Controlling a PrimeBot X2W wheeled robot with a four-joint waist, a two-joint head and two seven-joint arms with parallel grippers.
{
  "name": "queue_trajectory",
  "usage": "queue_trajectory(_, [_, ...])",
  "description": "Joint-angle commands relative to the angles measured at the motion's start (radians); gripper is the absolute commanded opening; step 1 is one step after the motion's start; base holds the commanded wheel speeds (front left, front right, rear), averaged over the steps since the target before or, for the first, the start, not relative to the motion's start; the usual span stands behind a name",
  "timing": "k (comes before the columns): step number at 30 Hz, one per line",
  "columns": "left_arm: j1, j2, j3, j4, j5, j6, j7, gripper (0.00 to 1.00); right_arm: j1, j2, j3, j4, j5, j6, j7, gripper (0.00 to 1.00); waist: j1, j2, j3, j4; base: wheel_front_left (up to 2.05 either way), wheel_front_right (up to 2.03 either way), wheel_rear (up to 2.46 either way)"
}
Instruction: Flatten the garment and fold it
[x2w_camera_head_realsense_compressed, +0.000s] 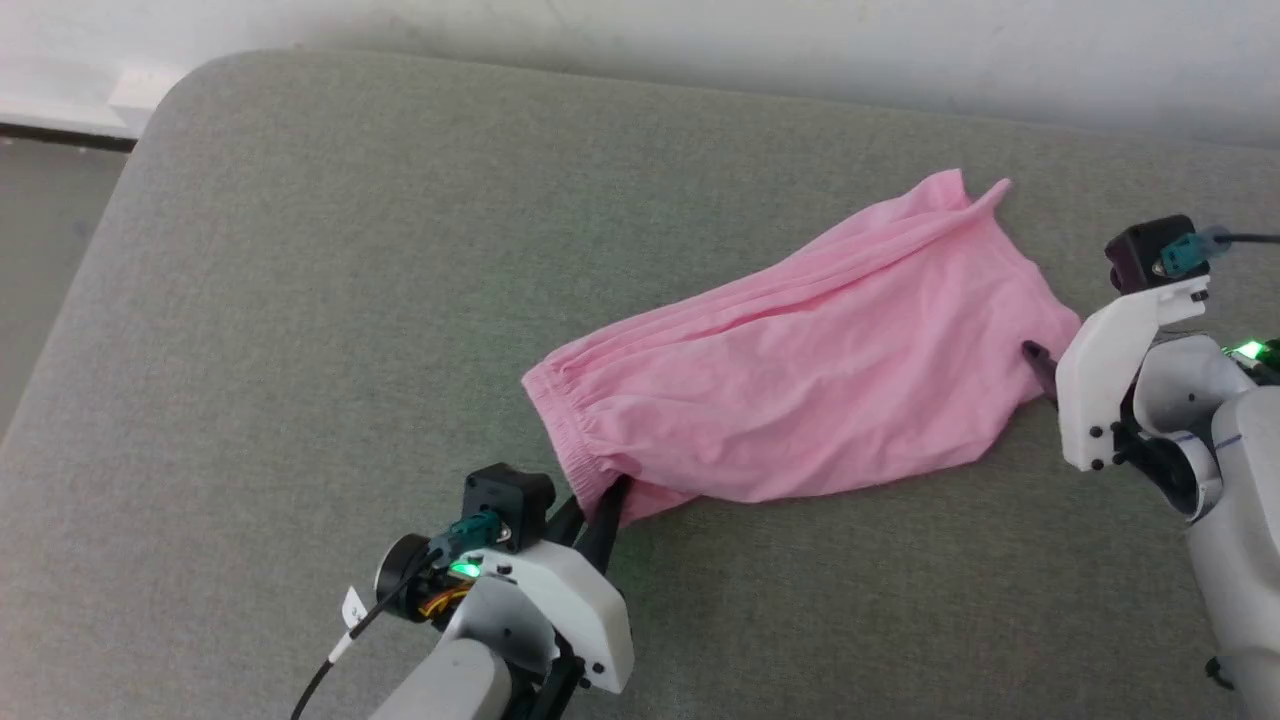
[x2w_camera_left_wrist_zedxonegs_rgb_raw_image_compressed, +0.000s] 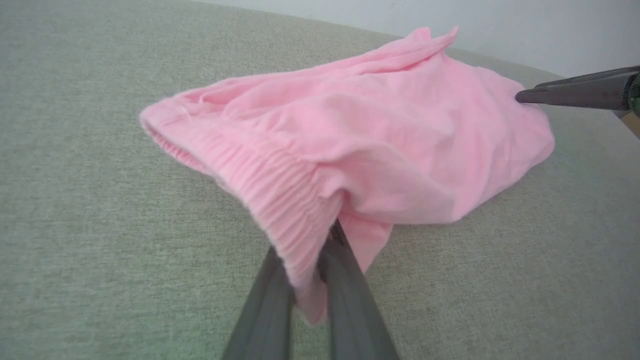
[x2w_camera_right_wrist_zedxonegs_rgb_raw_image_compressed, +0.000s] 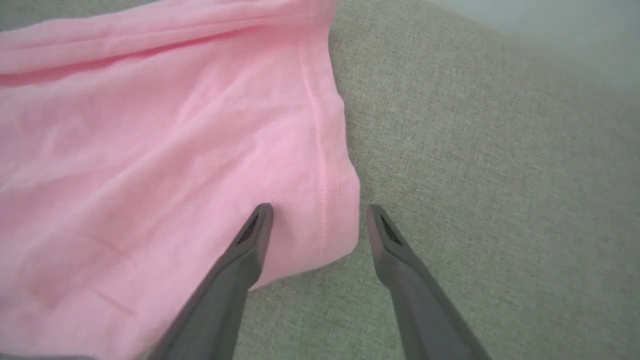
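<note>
On the grey upholstered seat (x2w_camera_head_realsense_compressed: 300, 300), the garment (x2w_camera_head_realsense_compressed: 800, 370) lay bunched and creased. Your left gripper (x2w_camera_head_realsense_compressed: 598, 503) pinched its waistband (x2w_camera_left_wrist_zedxonegs_rgb_raw_image_compressed: 260, 185); your right gripper (x2w_camera_right_wrist_zedxonegs_rgb_raw_image_compressed: 317, 217) stood spread astride the leg hem (x2w_camera_right_wrist_zedxonegs_rgb_raw_image_compressed: 325, 165). Flattening looked unfinished, folding unstarted.

Pinched shorts (x2w_camera_head_realsense_compressed: 800, 380) by the waistband with left gripper (x2w_camera_head_realsense_compressed: 605, 495); touched the opposite hem with right gripper (x2w_camera_head_realsense_compressed: 1035, 358), fingers spread open; lay creased across grey cushion (x2w_camera_head_realsense_compressed: 300, 300).

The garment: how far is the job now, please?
Done: the garment lies stretched out on the grey cushion. In hand: left gripper pinches the waistband; right gripper is open over the hem. Remaining: smoothing wrinkles, every fold.
</note>
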Motion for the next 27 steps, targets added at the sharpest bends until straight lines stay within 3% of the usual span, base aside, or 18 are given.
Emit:
queue_trajectory(1, [-0.022, -0.008, -0.006, -0.001, 0.010, -0.008, -0.003, 0.00, -0.038, -0.008, 0.008, 0.046, -0.036, -0.002, 0.016, 1.00, -0.0001, 0.0000, 0.027, 0.031, 0.00, 0.00, 0.00])
queue_trajectory(6, [-0.038, -0.019, -0.025, 0.015, 0.016, -0.020, -0.007, 0.00, -0.097, -0.011, 0.049, 0.181, -0.091, -0.002, 0.048, 1.00, -0.0001, 0.0000, 0.038, 0.057, 0.00, 0.00, 0.00])
queue_trajectory(10, [-0.043, -0.024, -0.032, 0.027, 0.015, -0.025, -0.013, 0.00, -0.106, -0.002, 0.106, 0.246, -0.049, -0.002, 0.076, 1.00, -0.0001, 0.0000, 0.039, 0.067, 0.00, 0.00, 0.00])
queue_trajectory(11, [-0.043, -0.024, -0.032, 0.031, 0.014, -0.026, -0.014, 0.00, -0.104, -0.001, 0.120, 0.256, -0.028, -0.002, 0.080, 0.93, -0.0001, 0.0000, 0.038, 0.067, 0.00, 0.00, 0.00])
queue_trajectory(12, [-0.043, -0.023, -0.033, 0.041, 0.013, -0.026, -0.016, 0.00, -0.102, -0.004, 0.147, 0.267, 0.010, -0.002, 0.083, 0.00, -0.0001, 0.0000, 0.036, 0.067, 0.00, 0.00, 0.00])
queue_trajectory(17, [-0.036, -0.017, -0.036, 0.055, 0.011, -0.023, -0.017, 0.00, -0.097, -0.039, 0.183, 0.287, 0.058, -0.002, 0.055, 0.00, -0.0001, 0.0000, 0.018, 0.056, 0.00, 0.00, 0.00])
queue_trajectory(27, [-0.022, 0.015, -0.058, 0.057, 0.000, -0.057, 0.004, 0.00, -0.029, -0.099, 0.128, 0.250, 0.194, -0.002, -0.033, 0.00, -0.0001, 0.0000, -0.061, 0.014, 0.00, 0.00, 0.00])
